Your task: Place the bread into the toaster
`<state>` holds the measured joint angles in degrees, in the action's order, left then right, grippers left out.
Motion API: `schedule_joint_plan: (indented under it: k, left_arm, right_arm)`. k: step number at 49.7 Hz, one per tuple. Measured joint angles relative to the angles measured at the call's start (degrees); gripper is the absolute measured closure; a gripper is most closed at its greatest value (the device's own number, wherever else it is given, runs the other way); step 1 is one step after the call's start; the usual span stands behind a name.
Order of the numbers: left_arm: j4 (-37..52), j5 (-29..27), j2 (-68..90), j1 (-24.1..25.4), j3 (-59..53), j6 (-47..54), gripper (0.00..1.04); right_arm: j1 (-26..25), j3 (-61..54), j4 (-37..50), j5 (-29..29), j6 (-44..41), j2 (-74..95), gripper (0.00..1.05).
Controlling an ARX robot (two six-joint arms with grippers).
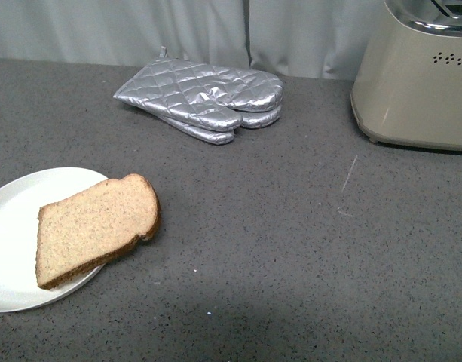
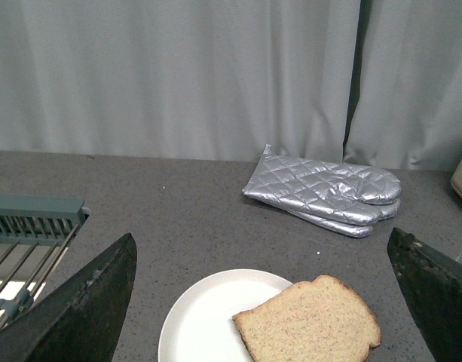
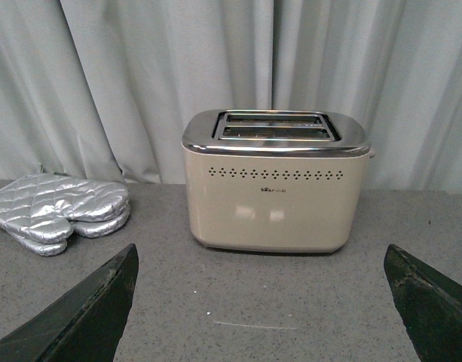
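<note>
I see soft, even, fairly bright light in all three views. The silver quilted oven mitts glint gently; the cream-beige metal toaster shows two pale reflections on its side and a shiny chrome top. The grey speckled countertop darkens nearest the front camera. Everything looks sharp.

Counter between bread, toaster open; mitts aside

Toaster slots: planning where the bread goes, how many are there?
2. Both lie side by side in the chrome top of the toaster: the near slot towards the dotted side, the far slot towards the curtain. Both look empty.
</note>
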<state>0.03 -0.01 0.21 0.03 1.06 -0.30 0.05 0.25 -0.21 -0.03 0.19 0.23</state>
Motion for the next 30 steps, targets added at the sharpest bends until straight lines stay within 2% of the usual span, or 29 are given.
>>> schedule_joint_plan:
  k: [20,24,26,30]
  left_arm:
    - [-0.6,1.2,0.4,0.3,0.2,-0.8,0.07]
    - [-10.6,10.0,6.8,2.8,4.1,-12.4,0.07]
    - [-12.7,12.4,10.8,3.8,5.1,-18.6,0.07]
    - [-10.5,14.5,18.8,6.0,5.4,-30.6,0.07]
  right_arm:
    - [0.0,0.0,0.0,0.0,0.0,0.0,0.09]
    - [0.0,0.0,0.0,0.0,0.0,0.0,0.09]
    - [0.0,0.0,0.0,0.0,0.0,0.0,0.09]
    - [0.0,0.0,0.0,0.0,0.0,0.0,0.09]
